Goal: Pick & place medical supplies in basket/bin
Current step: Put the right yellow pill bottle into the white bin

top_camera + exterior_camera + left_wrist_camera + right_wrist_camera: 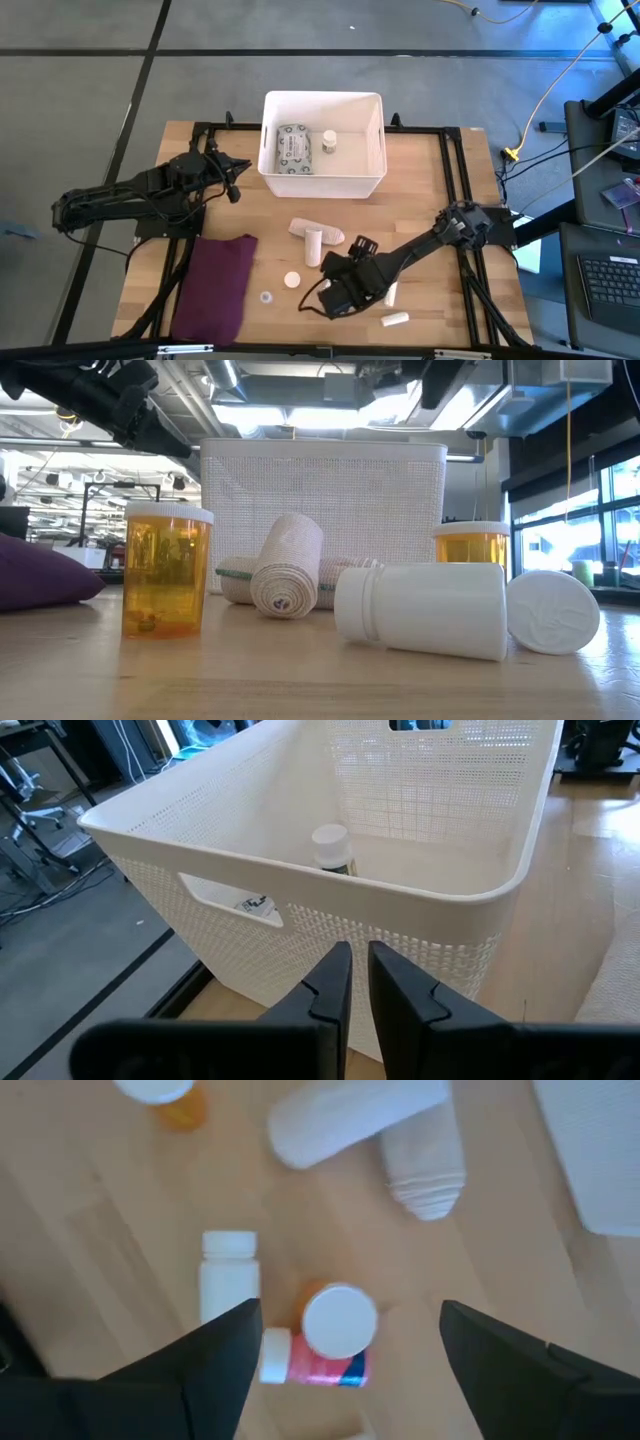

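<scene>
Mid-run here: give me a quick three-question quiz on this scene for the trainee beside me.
1. True or false: the white basket already holds a grey-green packet and a small bottle.
2. Which gripper is open above the loose supplies: A left, B right?
3. Fill in: the maroon cloth lies on the table's ____ side.

Key:
1. True.
2. B: the right gripper hovers open over an orange bottle with a white cap; the left gripper is shut beside the basket.
3. Left.

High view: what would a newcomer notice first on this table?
The white basket at the table's far edge, already holding a grey-green packet and a small bottle. Nearer, the right gripper hangs open over scattered bottles, beside two bandage rolls; a maroon cloth lies left.
</scene>
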